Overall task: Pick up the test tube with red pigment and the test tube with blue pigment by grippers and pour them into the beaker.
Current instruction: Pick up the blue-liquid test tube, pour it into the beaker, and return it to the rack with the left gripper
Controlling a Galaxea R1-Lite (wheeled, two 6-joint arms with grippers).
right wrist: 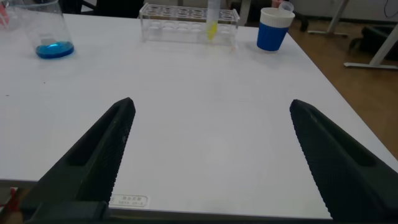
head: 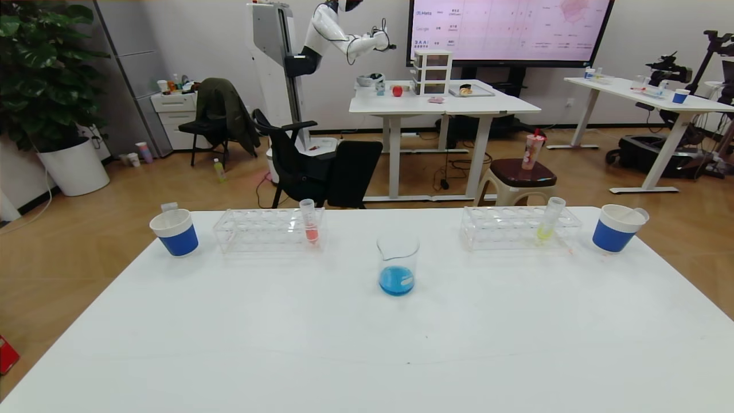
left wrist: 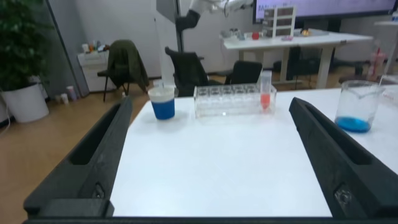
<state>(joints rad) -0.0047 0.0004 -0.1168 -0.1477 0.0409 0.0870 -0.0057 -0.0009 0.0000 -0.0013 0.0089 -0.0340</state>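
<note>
The beaker (head: 397, 258) stands at the table's middle with blue liquid in its bottom; it also shows in the left wrist view (left wrist: 357, 106) and the right wrist view (right wrist: 46, 31). A clear tube (head: 169, 206) pokes out of the left paper cup (head: 175, 232), and another (head: 637, 214) out of the right cup (head: 616, 228). Their contents are hidden, so I cannot tell which holds red or blue pigment. My left gripper (left wrist: 210, 102) and right gripper (right wrist: 212, 104) are open and empty over the near table, out of the head view.
A coral-red tube (head: 310, 223) stands in the left clear rack (head: 264, 229). A yellow tube (head: 547, 223) stands in the right rack (head: 510, 226). Chairs, desks and another robot stand beyond the table's far edge.
</note>
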